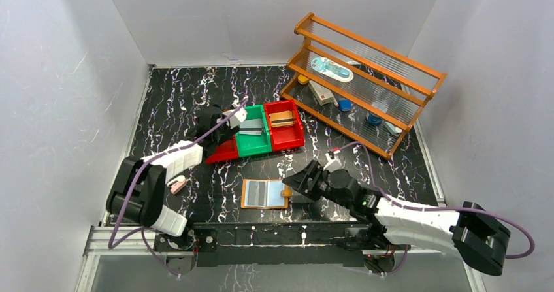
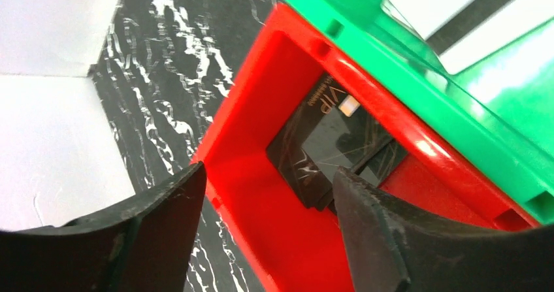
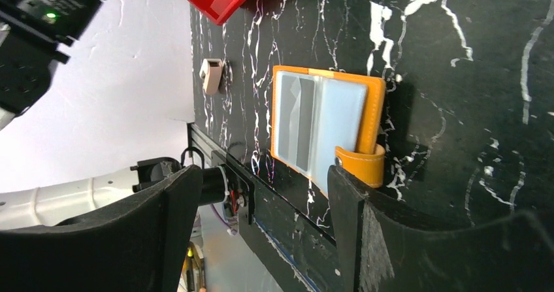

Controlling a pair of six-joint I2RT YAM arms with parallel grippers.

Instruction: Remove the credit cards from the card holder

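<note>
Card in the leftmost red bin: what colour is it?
The card is black; left wrist view shows it best.

This is a robot lab — a small test booth. Plain white walls (image 1: 59, 76) close it in on the left, the far side and the right. The worktop (image 1: 176, 89) is a flat black sheet with white marble streaks. A metal rail (image 1: 274, 230) runs along its near edge. Two robot arms are bolted there — the left arm (image 1: 173, 158) and the right arm (image 1: 418, 215). Both are white and black, with purple cables (image 1: 528, 240) looping from them. A wooden rack (image 1: 366, 50) at the far right holds small things. Red and green plastic trays (image 1: 255, 142) sit side by side in the middle of the worktop.
</note>
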